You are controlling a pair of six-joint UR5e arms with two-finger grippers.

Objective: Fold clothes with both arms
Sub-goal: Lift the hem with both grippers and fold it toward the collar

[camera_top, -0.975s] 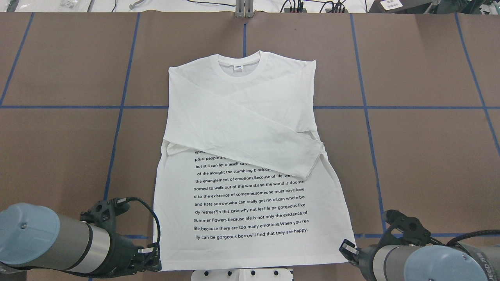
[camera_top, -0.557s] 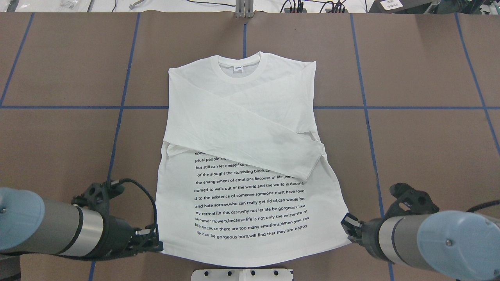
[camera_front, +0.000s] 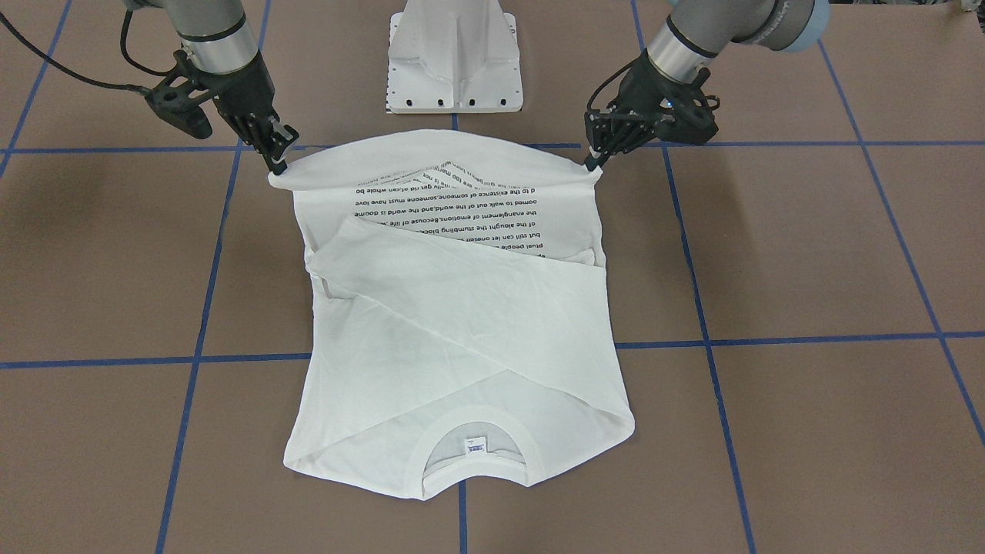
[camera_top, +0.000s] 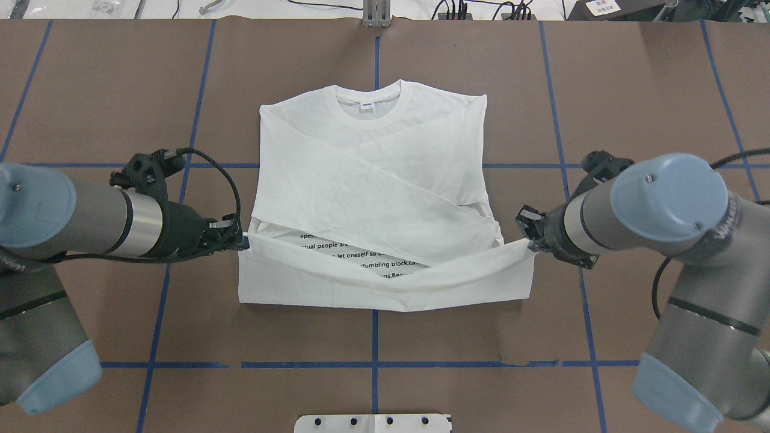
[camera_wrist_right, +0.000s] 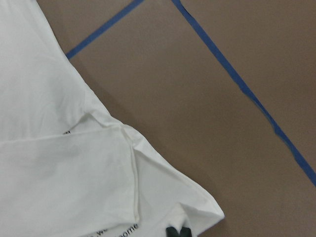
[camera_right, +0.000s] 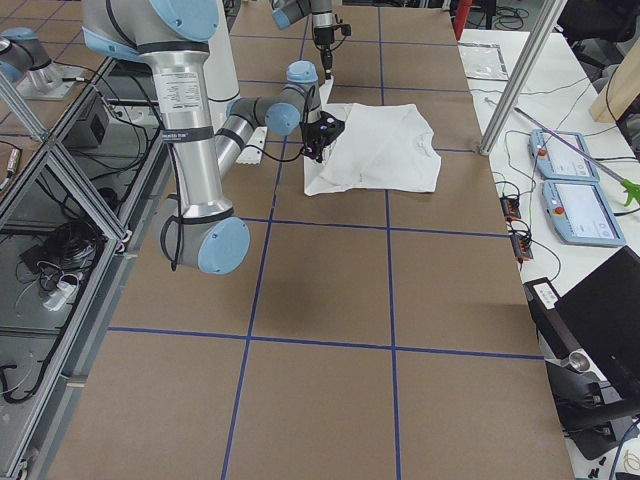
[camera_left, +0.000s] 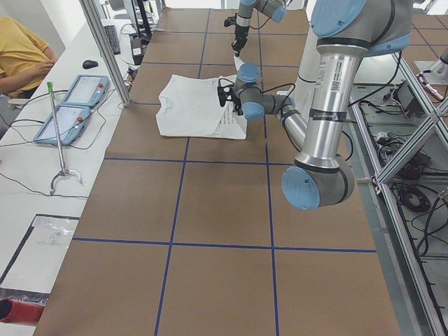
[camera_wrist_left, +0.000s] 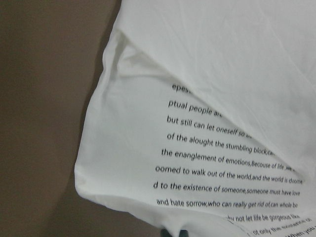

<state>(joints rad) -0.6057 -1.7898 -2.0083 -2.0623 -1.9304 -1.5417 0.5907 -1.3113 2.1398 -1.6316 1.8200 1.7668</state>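
Brown table (camera_top: pixel 662 90) — blue tape grid (camera_top: pixel 192 120) throughout.

Shirt (camera_top: pixel 373 150) between left tool (camera_top: pixel 243 240), right tool (camera_top: pixel 530 240)

Printed in black on the shirt (camera_wrist_left: pixel 128 148); reads, line by line, in the left wrist view: "ptual people", "but still can let oneself so", "of the alought the stumbling block", "the enanglement of emotions,Because of life", "oomed to walk out of the world,and the world is doome", "d to the existence of someone,someone must have love", "and hate sorrow,who can really get rid of,can whole bo". Blurs below that. Shows upside down in the front-facing view. On the collar label (camera_front: pixel 475 446): a blue mark, too small to read. On the right arm (camera_top: pixel 704 240): grey lettering, illegible.
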